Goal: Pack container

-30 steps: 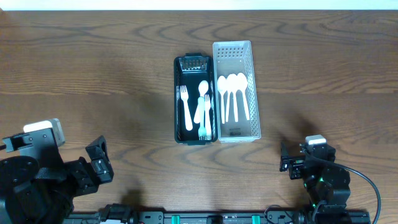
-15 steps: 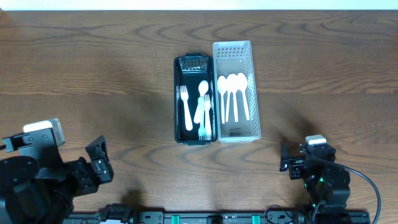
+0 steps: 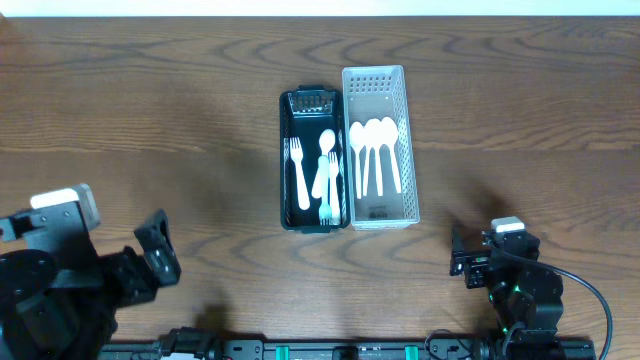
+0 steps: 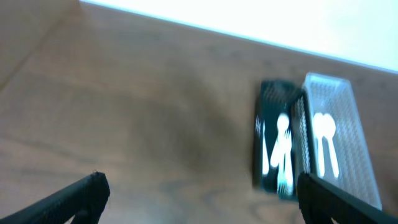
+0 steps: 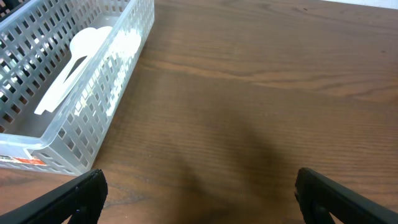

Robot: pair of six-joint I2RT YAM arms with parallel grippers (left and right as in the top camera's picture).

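Observation:
A black container (image 3: 287, 160) at the table's middle holds white forks and a spoon (image 3: 324, 175). A white slotted basket (image 3: 377, 215) touches its right side and holds four white spoons (image 3: 374, 150). My left gripper (image 3: 158, 262) is open and empty at the front left, far from both. My right gripper (image 3: 462, 262) is open and empty at the front right. The left wrist view shows the container (image 4: 260, 149) and basket (image 4: 357, 146) blurred ahead. The right wrist view shows the basket (image 5: 118, 74) and spoons (image 5: 81, 59) at upper left.
Bare wooden tabletop (image 3: 150, 110) surrounds the two containers. A pale wall edge runs along the far side of the table (image 4: 249, 25).
My left arm has shifted slightly to the left and its wrist view is motion-blurred. The right arm and the containers have not moved.

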